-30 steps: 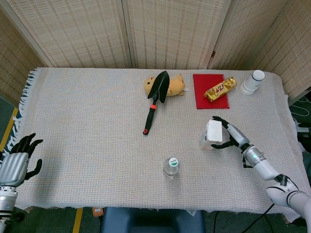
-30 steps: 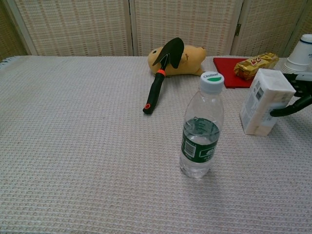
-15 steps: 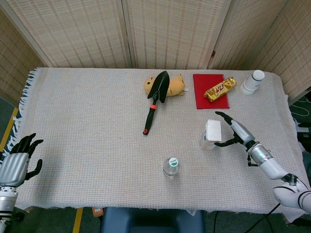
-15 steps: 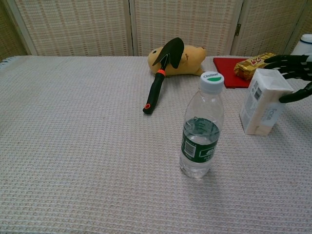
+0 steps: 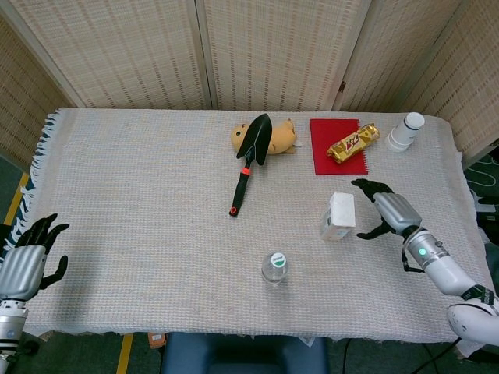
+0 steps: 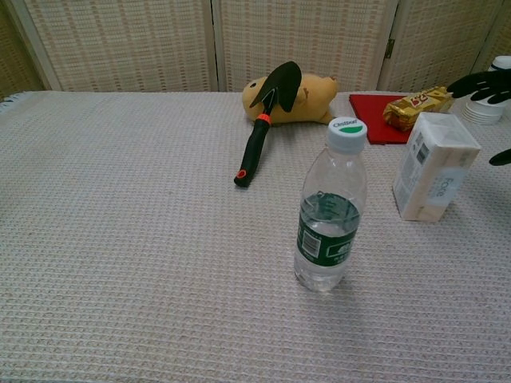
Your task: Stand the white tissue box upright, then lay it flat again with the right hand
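Head view shows the white rectangular tissue box [image 5: 339,216] standing on end on the pale woven tablecloth [image 5: 140,195], long axis vertical, between the clear plastic water bottle with a green-and-white cap [image 5: 274,268] and the right hand [image 5: 387,212]. That black-fingered right hand sits just beside the box on its outer side, fingers spread apart and holding nothing, with a visible gap between the fingertips and the box face; the box lies inward from the palm, toward the table centre. Chest view confirms the box [image 6: 433,166] upright and free-standing, with only dark fingertips of the right hand [image 6: 481,82] at the frame's edge, clear of it. The left hand [image 5: 30,253] rests far off at the table's near corner, fingers loosely apart and empty, so the right is much the nearer. Compared with a second ago, when the right hand was wrapped around the box, the fingers have let go and drawn back outward; the box has stayed standing where it was. Upright step looks finished; tipping it flat seems to remain
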Controlling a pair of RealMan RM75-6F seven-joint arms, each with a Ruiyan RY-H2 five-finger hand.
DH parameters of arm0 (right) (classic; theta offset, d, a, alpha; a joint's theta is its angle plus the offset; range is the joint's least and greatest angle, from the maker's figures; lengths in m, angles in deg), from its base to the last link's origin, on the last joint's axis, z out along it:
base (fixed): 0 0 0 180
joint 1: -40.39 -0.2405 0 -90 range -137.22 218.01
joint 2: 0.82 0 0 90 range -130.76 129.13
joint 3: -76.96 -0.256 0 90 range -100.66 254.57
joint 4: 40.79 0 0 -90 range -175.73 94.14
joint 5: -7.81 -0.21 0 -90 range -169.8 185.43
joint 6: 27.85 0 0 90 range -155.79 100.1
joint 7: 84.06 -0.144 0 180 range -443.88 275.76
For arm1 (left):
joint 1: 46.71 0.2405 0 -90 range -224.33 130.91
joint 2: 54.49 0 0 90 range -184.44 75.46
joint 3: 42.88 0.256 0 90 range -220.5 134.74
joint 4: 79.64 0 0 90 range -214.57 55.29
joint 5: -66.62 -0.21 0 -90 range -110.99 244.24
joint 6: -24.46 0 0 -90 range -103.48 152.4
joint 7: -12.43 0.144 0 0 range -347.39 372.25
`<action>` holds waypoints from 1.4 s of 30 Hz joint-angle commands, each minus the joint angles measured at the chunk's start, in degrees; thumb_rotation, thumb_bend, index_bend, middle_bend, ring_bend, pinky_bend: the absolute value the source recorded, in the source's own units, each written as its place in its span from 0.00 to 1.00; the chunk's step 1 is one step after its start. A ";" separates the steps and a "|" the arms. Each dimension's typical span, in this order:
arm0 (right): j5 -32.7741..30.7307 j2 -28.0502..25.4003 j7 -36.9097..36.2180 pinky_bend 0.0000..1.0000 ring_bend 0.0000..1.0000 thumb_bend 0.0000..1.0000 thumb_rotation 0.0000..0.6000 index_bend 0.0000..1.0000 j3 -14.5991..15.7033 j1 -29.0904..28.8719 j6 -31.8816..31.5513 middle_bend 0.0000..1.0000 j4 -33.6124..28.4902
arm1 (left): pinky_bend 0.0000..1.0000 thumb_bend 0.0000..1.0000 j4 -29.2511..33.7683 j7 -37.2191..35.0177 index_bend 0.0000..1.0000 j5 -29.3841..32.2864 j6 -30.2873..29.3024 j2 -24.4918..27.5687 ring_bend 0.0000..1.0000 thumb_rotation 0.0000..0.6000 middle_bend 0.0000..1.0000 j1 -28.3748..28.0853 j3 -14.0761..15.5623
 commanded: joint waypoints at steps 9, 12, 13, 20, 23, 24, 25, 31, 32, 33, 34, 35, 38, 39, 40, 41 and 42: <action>-30.72 1.60 31.99 0.00 0.05 0.03 1.00 0.00 -1.12 -8.47 2.77 0.06 -8.70 | 0.16 0.49 -0.16 -0.29 0.18 0.49 0.22 0.11 0.00 1.00 0.00 -0.02 -0.19; -32.07 1.67 33.08 0.00 0.06 0.03 1.00 0.00 -1.41 -8.94 2.40 0.06 -9.31 | 0.16 0.49 -0.13 -0.38 0.18 0.48 0.13 0.18 0.00 1.00 0.00 0.02 -0.23; -32.39 1.59 33.40 0.00 0.06 0.03 1.00 0.00 -1.48 -9.04 2.21 0.07 -9.49 | 0.16 0.49 -0.13 -0.39 0.18 0.48 0.10 0.19 0.00 1.00 0.00 0.02 -0.25; -34.01 1.30 35.20 0.00 0.08 0.03 1.00 0.01 -1.98 -9.62 1.29 0.10 -10.23 | 0.16 0.49 -0.07 -0.22 0.18 0.42 0.30 0.13 0.00 1.00 0.00 -0.06 -0.16; -34.69 1.43 35.67 0.00 0.11 0.03 1.00 0.04 -2.20 -9.77 1.06 0.13 -10.18 | 0.16 0.49 -0.09 -0.16 0.18 0.44 0.23 0.10 0.00 1.00 0.00 -0.04 -0.19; -34.98 1.49 35.93 0.00 0.12 0.03 1.00 0.06 -2.25 -9.88 1.04 0.14 -10.17 | 0.16 0.49 -0.10 -0.15 0.18 0.43 0.20 0.09 0.00 1.00 0.00 -0.05 -0.20; -35.12 1.56 36.14 0.00 0.14 0.03 1.00 0.08 -2.28 -9.95 0.94 0.15 -10.15 | 0.16 0.49 -0.09 -0.14 0.18 0.42 0.19 0.09 0.00 1.00 0.00 -0.05 -0.21; -36.15 1.66 37.17 0.00 0.17 0.03 1.00 0.12 -2.37 -10.24 0.78 0.19 -10.68 | 0.16 0.49 0.00 -0.09 0.18 0.33 0.23 0.15 0.00 1.00 0.00 -0.04 -0.14; -36.34 1.65 37.28 0.00 0.17 0.03 1.00 0.12 -2.42 -10.32 0.83 0.19 -10.77 | 0.16 0.49 0.02 -0.10 0.18 0.32 0.24 0.17 0.00 1.00 0.00 -0.04 -0.12; -36.49 1.67 37.40 0.00 0.17 0.03 1.00 0.12 -2.49 -10.39 0.82 0.19 -10.81 | 0.16 0.49 0.00 -0.08 0.18 0.35 0.27 0.16 0.00 1.00 0.00 -0.04 -0.11; -36.57 1.71 37.50 0.00 0.17 0.03 1.00 0.12 -2.53 -10.44 0.78 0.19 -10.82 | 0.16 0.49 0.00 -0.04 0.18 0.34 0.28 0.16 0.00 1.00 0.00 -0.05 -0.10; -36.65 1.78 37.58 0.00 0.17 0.03 1.00 0.12 -2.58 -10.48 0.75 0.19 -10.80 | 0.16 0.49 0.00 -0.02 0.18 0.35 0.29 0.15 0.00 1.00 0.00 -0.05 -0.10; -36.53 2.13 37.70 0.00 0.17 0.03 1.00 0.12 -2.85 -10.59 0.62 0.19 -10.59 | 0.16 0.49 0.07 -0.02 0.18 0.29 0.30 0.18 0.00 1.00 0.00 -0.04 -0.05; -36.47 2.24 37.75 0.00 0.17 0.03 1.00 0.12 -2.93 -10.64 0.67 0.19 -10.56 | 0.16 0.49 0.07 -0.02 0.18 0.27 0.30 0.19 0.00 1.00 0.00 -0.04 -0.04; -36.41 2.30 37.64 0.00 0.17 0.03 1.00 0.12 -3.07 -10.67 0.76 0.19 -10.59 | 0.16 0.49 0.07 -0.03 0.18 0.27 0.30 0.19 0.00 1.00 0.00 -0.04 -0.04; -36.29 2.33 37.51 0.00 0.17 0.03 1.00 0.12 -3.21 -10.69 0.89 0.19 -10.63 | 0.16 0.49 0.06 -0.04 0.18 0.28 0.31 0.19 0.00 1.00 0.00 -0.03 -0.04; -36.11 2.34 37.44 0.00 0.17 0.03 1.00 0.12 -3.30 -10.73 1.10 0.19 -10.66 | 0.16 0.49 0.06 -0.07 0.18 0.30 0.33 0.20 0.00 1.00 0.00 -0.05 -0.06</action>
